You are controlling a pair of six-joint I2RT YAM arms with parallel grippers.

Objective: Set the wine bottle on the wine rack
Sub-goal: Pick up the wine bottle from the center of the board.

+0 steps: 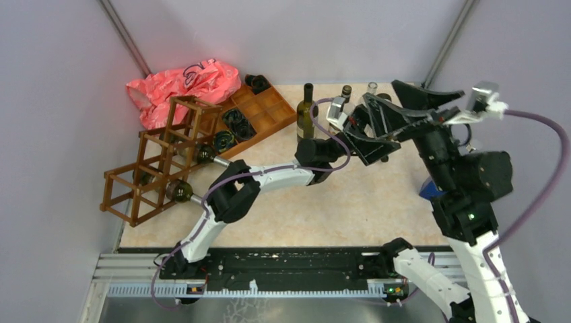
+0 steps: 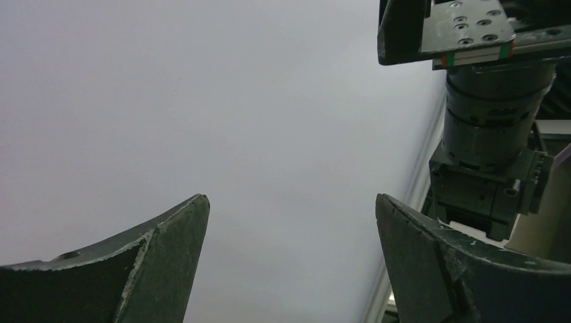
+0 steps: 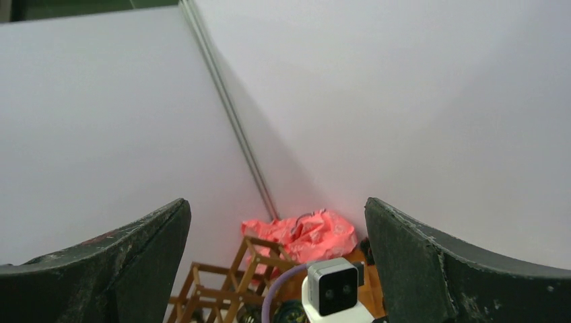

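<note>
The wine bottle, dark green with a pale label, stands upright at the back of the table. The wine rack, a dark brown open frame, sits at the far left and also shows low in the right wrist view. Two dark bottles lie in its cells. My left gripper is raised just right of the wine bottle, open and empty, facing the wall. My right gripper hangs close beside it, open and empty, pointing left.
An orange-brown compartmented tray with dark items lies behind the rack. A pink plastic bag fills the back left corner. Two more bottles stand at the back. A blue object lies behind the right arm.
</note>
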